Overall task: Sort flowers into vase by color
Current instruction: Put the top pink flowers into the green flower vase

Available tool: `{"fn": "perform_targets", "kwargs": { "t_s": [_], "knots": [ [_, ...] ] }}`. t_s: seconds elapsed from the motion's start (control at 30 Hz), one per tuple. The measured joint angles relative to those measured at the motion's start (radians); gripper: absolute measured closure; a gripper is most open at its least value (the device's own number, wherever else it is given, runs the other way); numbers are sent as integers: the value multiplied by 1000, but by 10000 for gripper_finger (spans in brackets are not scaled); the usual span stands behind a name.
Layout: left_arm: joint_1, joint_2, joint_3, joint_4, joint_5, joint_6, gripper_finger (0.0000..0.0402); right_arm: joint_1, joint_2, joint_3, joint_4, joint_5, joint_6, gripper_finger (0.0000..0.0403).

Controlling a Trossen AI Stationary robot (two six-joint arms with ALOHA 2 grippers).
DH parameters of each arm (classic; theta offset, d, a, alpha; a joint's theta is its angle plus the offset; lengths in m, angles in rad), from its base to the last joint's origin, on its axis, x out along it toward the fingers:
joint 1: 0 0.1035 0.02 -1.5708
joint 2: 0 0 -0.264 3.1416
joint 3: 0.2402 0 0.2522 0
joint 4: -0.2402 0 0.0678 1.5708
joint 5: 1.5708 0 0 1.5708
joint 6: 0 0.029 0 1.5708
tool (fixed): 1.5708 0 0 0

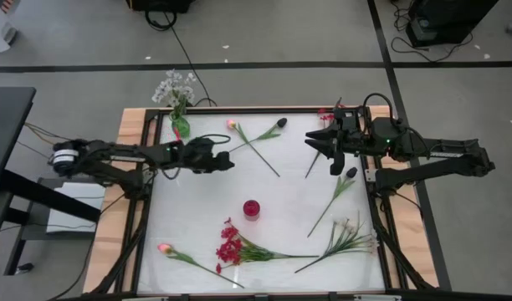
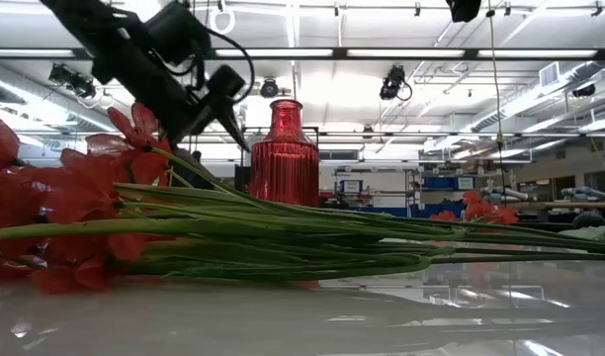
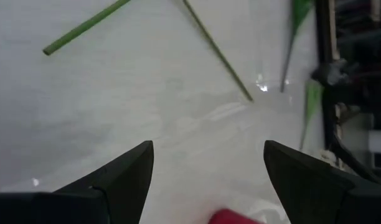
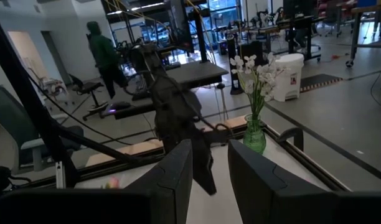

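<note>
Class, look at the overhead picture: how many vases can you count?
2: a green vase holding white blossoms at the table's far left corner, and a red vase standing empty near the table's middle. Others may be hidden under the arms.

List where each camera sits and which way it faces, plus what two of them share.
High view: overhead, straight down on the table; both arms, left gripper, right gripper.
Low view: table height, across red flowers to the red vase; an arm above.
Left wrist view: down at stems; own open fingers.
Right wrist view: toward the left arm; own fingers.
Shared: green vase of white flowers.
</note>
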Motion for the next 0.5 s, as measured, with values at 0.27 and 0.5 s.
{"fn": "perform_targets", "kwargs": {
  "t_s": [0.27, 0.5],
  "knots": [
    [-5, 239, 155, 2, -53, -80, 93, 0, 0, 0, 0, 0, 0, 290],
    [0, 442, 369, -110, -66, -170, 107, 0, 0, 0, 0, 0, 0, 290]
  ]
}}
